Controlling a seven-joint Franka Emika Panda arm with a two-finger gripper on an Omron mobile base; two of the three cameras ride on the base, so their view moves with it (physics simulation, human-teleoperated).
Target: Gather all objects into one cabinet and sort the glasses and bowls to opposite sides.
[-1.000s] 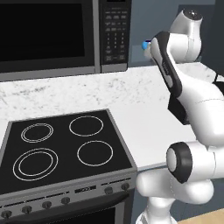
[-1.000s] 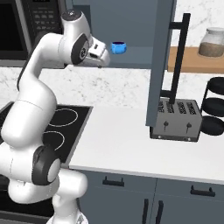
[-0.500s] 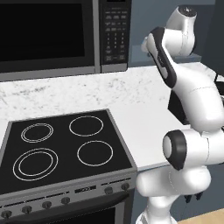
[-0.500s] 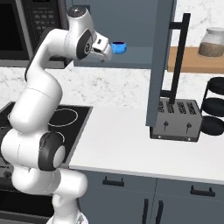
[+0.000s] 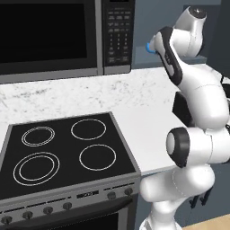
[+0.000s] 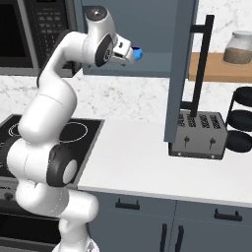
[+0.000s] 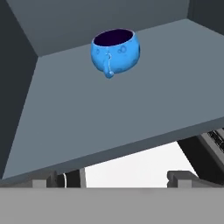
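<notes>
Cup (image 7: pixel 115 51) — blue — stands upright on cabinet (image 7: pixel 131 100) shelf; gripper (image 7: pixel 118 178) spread, empty.

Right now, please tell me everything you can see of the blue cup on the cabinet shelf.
The blue cup is small, squat and round, bright blue with faint bubble-like marks and a dark inside. A thin handle with a knob at its end faces the camera. It stands upright on the flat slate-blue shelf, toward the back wall, alone. Nothing grips it; the open hand is well short of it.
</notes>
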